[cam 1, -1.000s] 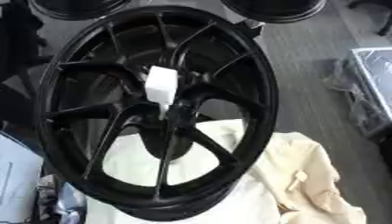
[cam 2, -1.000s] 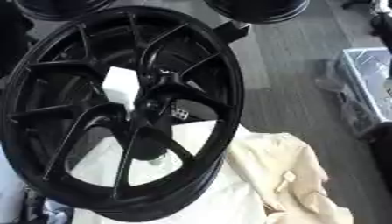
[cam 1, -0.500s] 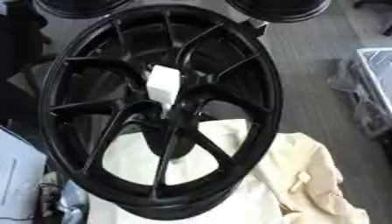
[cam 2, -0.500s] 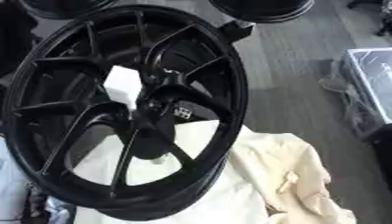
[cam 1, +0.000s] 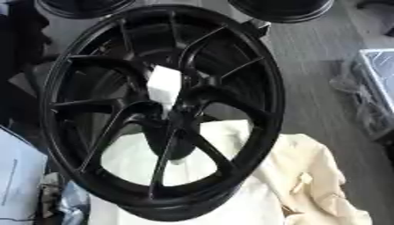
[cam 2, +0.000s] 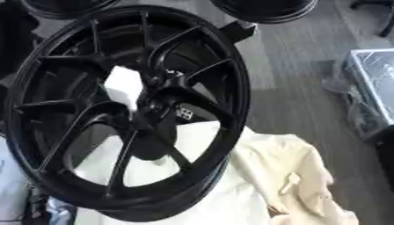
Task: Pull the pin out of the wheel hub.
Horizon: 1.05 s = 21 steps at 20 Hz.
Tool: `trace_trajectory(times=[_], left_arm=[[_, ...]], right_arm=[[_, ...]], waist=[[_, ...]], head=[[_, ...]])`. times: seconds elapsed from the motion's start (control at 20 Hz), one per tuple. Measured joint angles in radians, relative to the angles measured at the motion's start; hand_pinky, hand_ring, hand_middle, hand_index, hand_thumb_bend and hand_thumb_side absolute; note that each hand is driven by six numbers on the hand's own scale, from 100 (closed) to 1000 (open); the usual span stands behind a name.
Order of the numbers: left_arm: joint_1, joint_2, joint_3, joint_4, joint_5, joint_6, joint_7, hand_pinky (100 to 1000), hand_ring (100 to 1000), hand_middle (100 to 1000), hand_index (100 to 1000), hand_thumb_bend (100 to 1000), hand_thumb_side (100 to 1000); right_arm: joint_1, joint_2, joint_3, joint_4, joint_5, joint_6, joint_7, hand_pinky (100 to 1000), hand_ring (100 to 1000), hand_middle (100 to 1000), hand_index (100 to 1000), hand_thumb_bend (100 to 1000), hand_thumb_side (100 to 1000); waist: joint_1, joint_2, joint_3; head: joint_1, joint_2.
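A large black spoked wheel (cam 1: 165,107) fills most of both views, tilted toward me over a cream cloth. A white blocky pin (cam 1: 163,86) sticks out of the hub (cam 1: 182,115) at the wheel's centre, angled up and to the left. It shows also as the white pin (cam 2: 123,87) in the right eye view, just left of the hub (cam 2: 158,110). Neither of my hands shows in either view.
A cream cloth (cam 1: 308,176) lies under and to the right of the wheel. Two more black wheels (cam 1: 281,8) stand at the far edge. A clear plastic-wrapped box (cam 2: 373,83) sits at the right on grey floor. White paper (cam 1: 19,176) lies at lower left.
The whole picture has shifted slightly, so the camera has moved. The wheel and pin keep the same relation to each other.
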Motion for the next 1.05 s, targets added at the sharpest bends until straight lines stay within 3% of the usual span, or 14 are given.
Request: trace_trajectory(times=[0.15, 0.2, 0.4, 0.8, 1.05], left_arm=[[0.0, -0.004, 0.011, -0.001, 0.013, 0.0, 0.019, 810, 811, 777, 809, 284, 660], [-0.001, -0.011, 0.021, -0.003, 0.023, -0.001, 0.031, 801, 802, 768, 793, 269, 655], [-0.004, -0.042, 0.077, -0.036, 0.076, -0.003, 0.088, 781, 785, 754, 741, 229, 703], [0.003, -0.186, 0.199, -0.106, 0.207, 0.035, 0.222, 777, 782, 754, 749, 227, 804], [0.021, -0.242, 0.21, -0.117, 0.283, 0.019, 0.307, 777, 782, 754, 749, 227, 804]], right_arm=[[0.0, 0.0, 0.0, 0.0, 0.0, 0.0, 0.0, 904, 727, 661, 829, 103, 408], [0.0, 0.0, 0.0, 0.0, 0.0, 0.0, 0.0, 904, 726, 661, 829, 103, 408], [0.0, 0.0, 0.0, 0.0, 0.0, 0.0, -0.001, 904, 726, 660, 828, 109, 403], [-0.01, 0.0, 0.0, -0.001, -0.001, 0.001, -0.003, 903, 725, 658, 828, 129, 390], [-0.017, 0.0, 0.0, -0.002, -0.001, 0.001, -0.003, 903, 725, 658, 828, 129, 390]], waist=[[0.0, 0.0, 0.0], [0.0, 0.0, 0.0], [-0.001, 0.0, 0.0], [-0.008, 0.0, -0.004], [-0.011, 0.0, -0.006]], head=[[-0.001, 0.0], [-0.001, 0.0], [-0.007, 0.0], [-0.009, 0.0], [-0.007, 0.0]])
